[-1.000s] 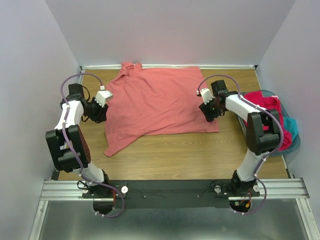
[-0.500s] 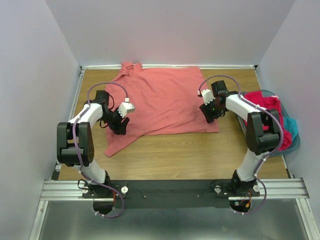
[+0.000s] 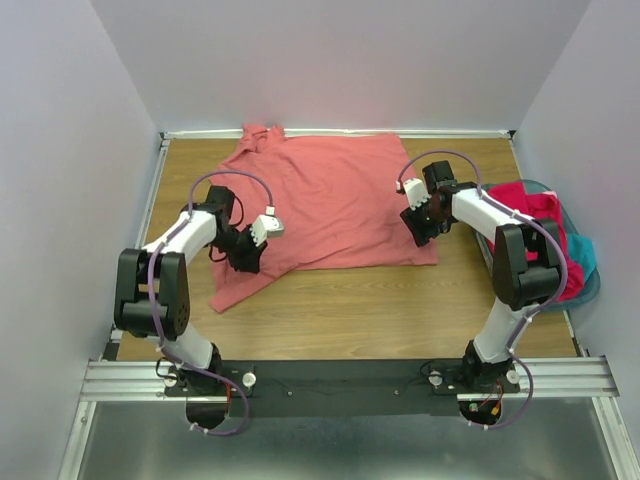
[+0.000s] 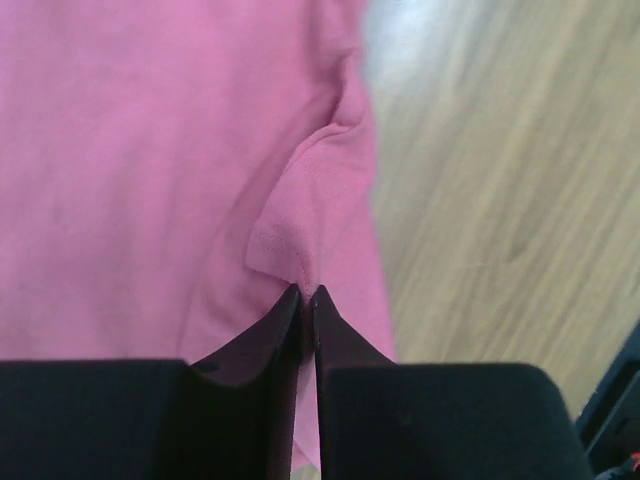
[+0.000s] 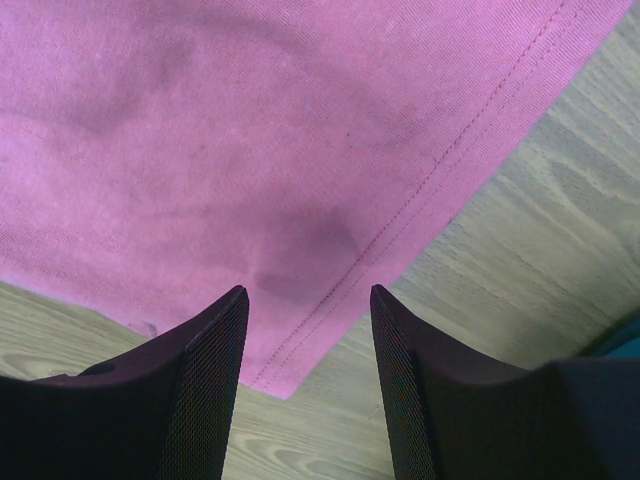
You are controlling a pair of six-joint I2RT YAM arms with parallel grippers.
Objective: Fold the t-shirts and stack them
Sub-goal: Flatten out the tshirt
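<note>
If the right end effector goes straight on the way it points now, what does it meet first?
The right end effector would most likely meet the salmon-pink t-shirt first, near the stitched hem at its corner. Depth is unclear.

1. A strip of bare tabletop (image 3: 350, 300) lies between the salmon-pink t-shirt (image 3: 320, 195) and the near rail (image 3: 340, 378).
2. The teal basket (image 3: 592, 284) (heaped with t-shirts (image 3: 540, 212)) crowds the right arm (image 3: 520, 265).
3. Walls (image 3: 350, 70) close off three sides.

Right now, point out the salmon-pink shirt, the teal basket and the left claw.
salmon-pink shirt (image 3: 330, 200): top view, middle of its body.
teal basket (image 3: 592, 287): top view, near rim.
left claw (image 4: 307, 293): left wrist view, between its closed tips.
</note>
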